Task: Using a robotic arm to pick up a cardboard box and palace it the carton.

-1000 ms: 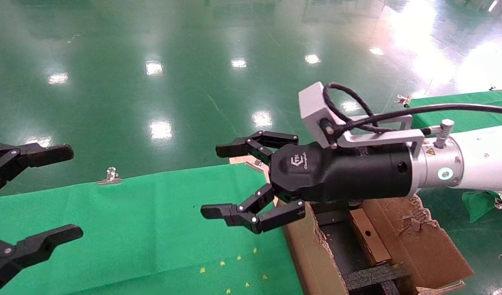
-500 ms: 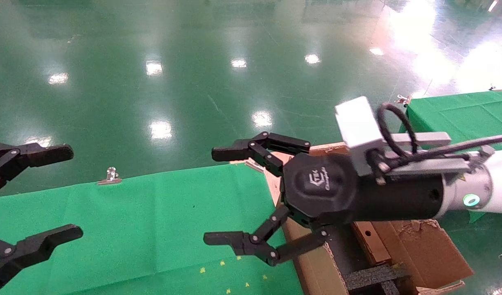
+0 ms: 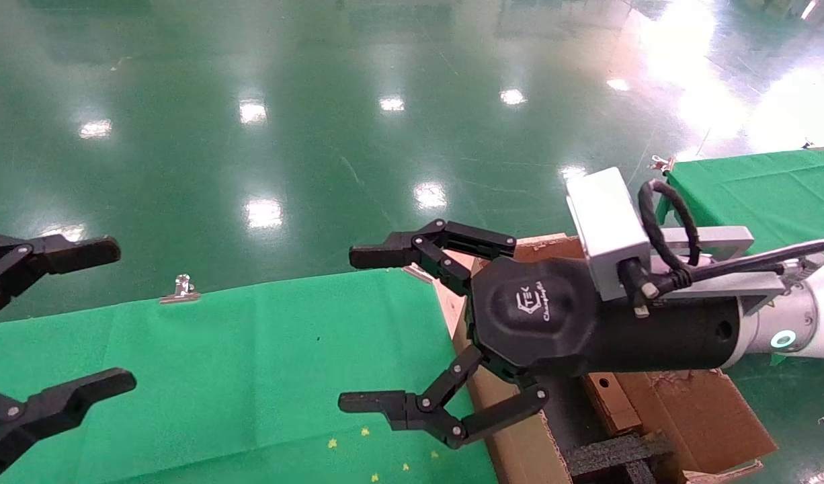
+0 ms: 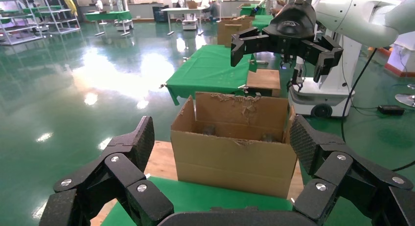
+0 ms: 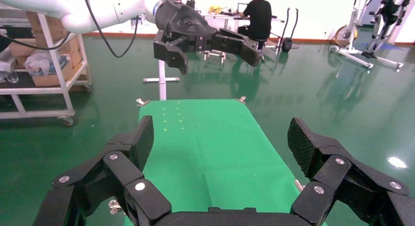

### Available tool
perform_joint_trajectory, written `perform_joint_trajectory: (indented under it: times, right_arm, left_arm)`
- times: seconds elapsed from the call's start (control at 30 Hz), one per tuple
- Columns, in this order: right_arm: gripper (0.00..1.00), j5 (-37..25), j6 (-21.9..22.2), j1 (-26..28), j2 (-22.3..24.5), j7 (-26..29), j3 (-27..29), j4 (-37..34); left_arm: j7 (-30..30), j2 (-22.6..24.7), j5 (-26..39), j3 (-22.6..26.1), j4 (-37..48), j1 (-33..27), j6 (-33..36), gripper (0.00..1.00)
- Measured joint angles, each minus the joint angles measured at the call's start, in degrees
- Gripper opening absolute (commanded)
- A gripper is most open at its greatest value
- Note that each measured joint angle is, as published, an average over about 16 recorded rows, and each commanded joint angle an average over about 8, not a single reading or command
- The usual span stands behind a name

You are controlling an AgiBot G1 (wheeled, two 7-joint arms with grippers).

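My right arm (image 3: 798,323) is white, with a teal ring and a silver camera block. Its black gripper (image 3: 363,329) is open and empty, held above the carton's left wall and the green table's edge. It also shows in its own wrist view (image 5: 222,143) and in the left wrist view (image 4: 284,42). The carton (image 3: 687,417) stands at the lower right, with torn flaps and black foam (image 3: 613,454) inside; the left wrist view shows its side (image 4: 235,152). The small flat cardboard box (image 3: 605,400) lies inside the carton, below the gripper's body. My left gripper (image 3: 109,316) is open and empty at the far left.
A green cloth table (image 3: 251,356) lies between the two grippers, held by a metal clip (image 3: 181,289) at its far edge. A second green table (image 3: 755,175) is at the far right. Glossy green floor lies beyond.
My right gripper has drawn back to the right and risen a little, its wrist has rolled, and its fingers have spread wider. The left gripper has not moved.
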Motion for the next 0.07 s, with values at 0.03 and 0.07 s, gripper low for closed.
perform_joint_trajectory:
  times: [0.03, 0.07]
  right_arm:
    - [1.0, 0.0, 0.04, 0.06, 0.01, 0.02, -0.1, 0.0]
    - [1.0, 0.0, 0.08, 0.12, 0.03, 0.04, -0.19, 0.0]
  left_arm:
    - [0.0, 0.0, 0.0, 0.0, 0.0, 0.0, 0.0, 1.0]
    - [0.0, 0.0, 0.0, 0.0, 0.0, 0.0, 0.0, 1.0]
